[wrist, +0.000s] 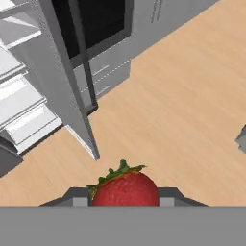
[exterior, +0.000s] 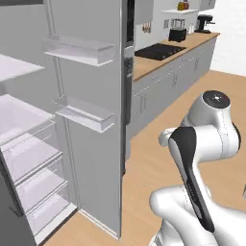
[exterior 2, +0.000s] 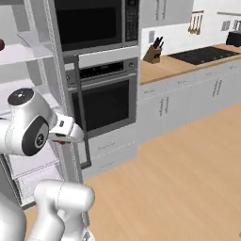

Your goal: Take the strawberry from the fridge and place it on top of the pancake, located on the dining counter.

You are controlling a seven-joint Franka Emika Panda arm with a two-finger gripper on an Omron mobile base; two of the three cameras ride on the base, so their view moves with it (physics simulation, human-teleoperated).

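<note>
A bright red strawberry with a green leafy cap sits between my fingertips in the hand view, and my gripper is shut on it above the wood floor. In the right base view the hand is beside the fridge's open door edge, with a bit of red under it. The fridge stands open, showing white shelves and clear door bins. In the hand view its open door is to the upper left. The pancake and the dining counter are out of view.
A dark red round fruit lies on a fridge shelf. The built-in oven and microwave stand right of the fridge. A wood-topped run of grey drawers carries the cooktop and a knife block. Open wood floor spreads to the right.
</note>
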